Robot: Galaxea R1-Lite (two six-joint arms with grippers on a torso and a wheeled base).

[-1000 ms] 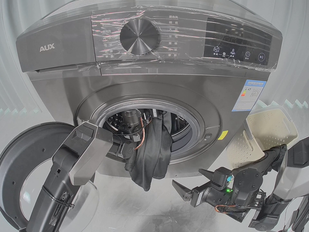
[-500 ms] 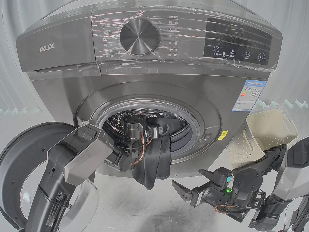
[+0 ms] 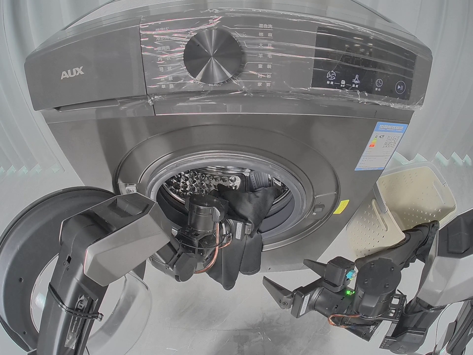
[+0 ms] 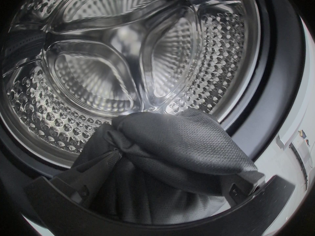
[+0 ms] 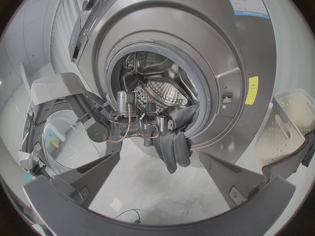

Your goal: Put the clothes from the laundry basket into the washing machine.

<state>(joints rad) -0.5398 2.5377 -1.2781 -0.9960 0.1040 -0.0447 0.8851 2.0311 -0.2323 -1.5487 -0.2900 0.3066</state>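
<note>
Left gripper (image 4: 183,167) stands at the mouth of the washing machine (image 3: 236,129), in the lower middle of the head view. Its fingers (image 4: 95,171) are spread wide. They do not pinch the dark garment (image 3: 241,262); the cloth only lies bunched between them and over them.

The garment is half in and half out. Its upper part rests inside the round opening, at the edge of the steel drum (image 4: 98,76). The other part hangs over the lower lip of the opening, toward the floor (image 3: 207,321). So its long axis goes from the drum, over the lip, and then almost straight down, with the free end pointing to the floor.

I think the gripper is placed like this to take hold of the cloth again and pull it out of the drum.

Right gripper (image 3: 284,270) is low in the lower right of the frame, wide open and empty, near the laundry basket (image 3: 414,198). A second dark cloth (image 3: 419,240) hangs over the basket rim. Probably this arm waits there for that piece. The door (image 3: 24,252) is swung open at the lower left.
</note>
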